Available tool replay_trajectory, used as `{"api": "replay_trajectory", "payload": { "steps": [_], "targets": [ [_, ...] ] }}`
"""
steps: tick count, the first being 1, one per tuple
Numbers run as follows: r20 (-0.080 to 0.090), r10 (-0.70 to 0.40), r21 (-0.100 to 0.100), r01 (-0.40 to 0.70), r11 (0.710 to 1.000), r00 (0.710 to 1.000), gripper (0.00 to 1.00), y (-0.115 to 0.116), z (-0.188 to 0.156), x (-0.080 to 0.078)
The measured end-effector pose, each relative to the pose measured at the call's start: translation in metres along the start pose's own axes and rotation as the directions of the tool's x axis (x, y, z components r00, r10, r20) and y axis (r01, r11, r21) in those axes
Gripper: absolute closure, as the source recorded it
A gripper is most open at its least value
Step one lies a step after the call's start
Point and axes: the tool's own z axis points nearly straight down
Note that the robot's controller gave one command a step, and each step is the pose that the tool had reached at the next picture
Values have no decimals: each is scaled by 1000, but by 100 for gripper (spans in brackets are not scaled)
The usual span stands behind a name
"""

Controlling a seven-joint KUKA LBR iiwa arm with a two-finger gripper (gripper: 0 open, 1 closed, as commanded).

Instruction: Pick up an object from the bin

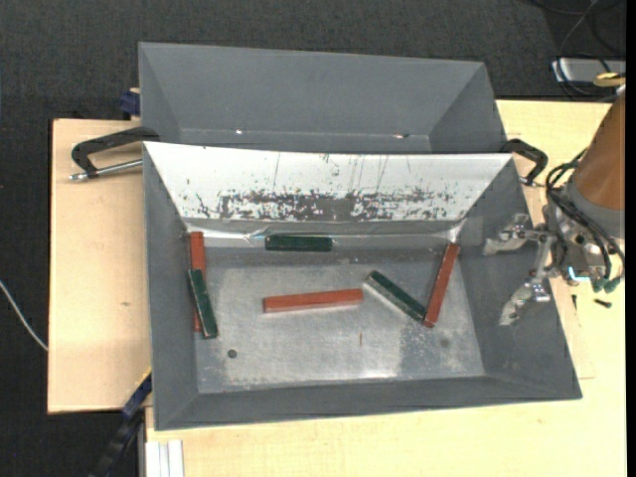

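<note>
The tool [514, 272] hangs released over the bin's [517, 356] 3 o'clock slope, fingers spread, nothing between them. Six bars lie below, three red and three green. Nearest, at 3 o'clock, a red bar [440, 284] touches a green bar [396, 297]. Others: a centre red [313, 301], a 12 o'clock green [298, 243], and a 9 o'clock pair, red [197, 256] beside green [203, 306].

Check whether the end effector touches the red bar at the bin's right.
Apart: the camera view shows bare bin wall between the end effector and the red bar.
</note>
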Motion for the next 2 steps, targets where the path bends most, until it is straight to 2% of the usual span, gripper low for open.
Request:
{"api": "replay_trajectory", "payload": {
  "steps": [1,2],
  "targets": [
    [9,-3,2,3,1000,1000,0,1,-5,-2],
    [14,-62,4,62,998,998,0,25,54,-12]
  ]
}}
